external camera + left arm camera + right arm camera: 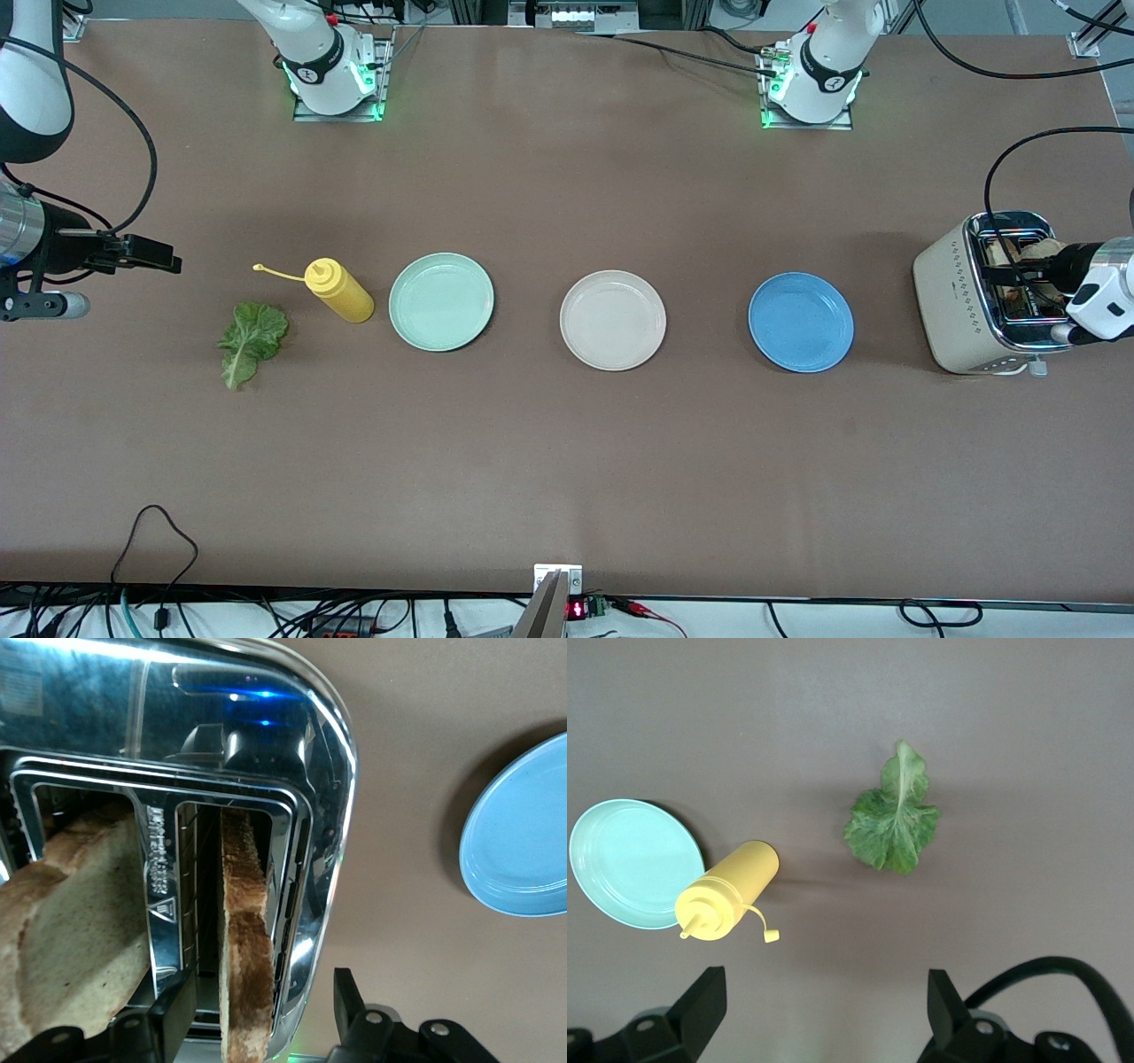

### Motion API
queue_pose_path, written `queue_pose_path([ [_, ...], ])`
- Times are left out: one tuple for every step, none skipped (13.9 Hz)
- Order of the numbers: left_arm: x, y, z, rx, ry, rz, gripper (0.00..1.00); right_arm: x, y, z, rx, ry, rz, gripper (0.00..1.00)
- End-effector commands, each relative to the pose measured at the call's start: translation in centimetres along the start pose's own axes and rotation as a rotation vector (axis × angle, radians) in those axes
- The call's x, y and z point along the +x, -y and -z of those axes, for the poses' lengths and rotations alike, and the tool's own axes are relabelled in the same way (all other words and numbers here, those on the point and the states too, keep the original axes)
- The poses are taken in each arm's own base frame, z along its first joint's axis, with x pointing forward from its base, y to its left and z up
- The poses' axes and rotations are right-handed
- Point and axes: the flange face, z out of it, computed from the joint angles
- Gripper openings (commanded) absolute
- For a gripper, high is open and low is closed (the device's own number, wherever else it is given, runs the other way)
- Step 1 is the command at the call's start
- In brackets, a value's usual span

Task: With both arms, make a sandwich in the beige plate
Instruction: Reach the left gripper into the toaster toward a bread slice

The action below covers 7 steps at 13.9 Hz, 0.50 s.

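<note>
- beige plate [613, 320] sits bare on the brown table [567, 461], the middle one of three plates in a row; no bread or leaf is on it.
- mint green plate [441, 301] lies toward the right arm's end of that row, and the blue plate [801, 322] toward the left arm's end, each well apart from the beige one.
- toast slices [244, 939] stand upright in the two slots of a cream and chrome toaster [952, 301] at the left arm's end of the table, near the blue plate; one is browner and seen edge on, the other paler and seen on its broad face.
- lettuce leaf [252, 340] lies flat on the table at the right arm's end, just beside a yellow squeeze bottle [338, 290] that stands upright between the leaf and the mint green plate.
- left gripper [264, 1010] is at the top of the toaster, its fingers [177, 1010] spread on either side of the browner slice, not visibly pressing it.
- right gripper [819, 1005] hangs over the table by the lettuce leaf and the bottle, jaws spread wide and holding nothing; this arm waits.
</note>
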Motion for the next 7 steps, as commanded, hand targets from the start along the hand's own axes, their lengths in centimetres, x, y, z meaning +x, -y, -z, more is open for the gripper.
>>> queue_pose_path([
  [-0.2, 0.3, 0.1, 0.018, -0.005, -0.001, 0.34, -0.6, 0.1, 0.1, 0.001, 0.045, 0.011, 1.00],
  [-0.2, 0.3, 0.1, 0.016, -0.005, 0.000, 0.22, -0.9, 0.1, -0.1, 0.003, 0.069, 0.011, 1.00],
  [-0.2, 0.3, 0.2, 0.016, -0.005, 0.000, 0.14, -0.9, 0.2, -0.3, 0.003, 0.079, 0.014, 1.00],
  [-0.4, 0.6, 0.3, 0.017, -0.005, 0.000, 0.08, -0.9, 0.2, -0.4, 0.004, 0.080, 0.014, 1.00],
  [-0.6, 0.9, 0.6, 0.016, -0.009, -0.002, 0.03, -1.0, 0.4, -0.4, 0.003, 0.082, 0.019, 1.00],
  [-0.7, 1.2, 1.1, 0.016, -0.016, -0.001, 0.01, -1.1, 0.4, -0.8, 0.005, 0.105, 0.020, 1.00],
  [-1.1, 1.3, 1.7, 0.016, -0.018, -0.007, 0.01, -1.6, 0.4, -1.8, 0.013, 0.150, 0.026, 1.00],
])
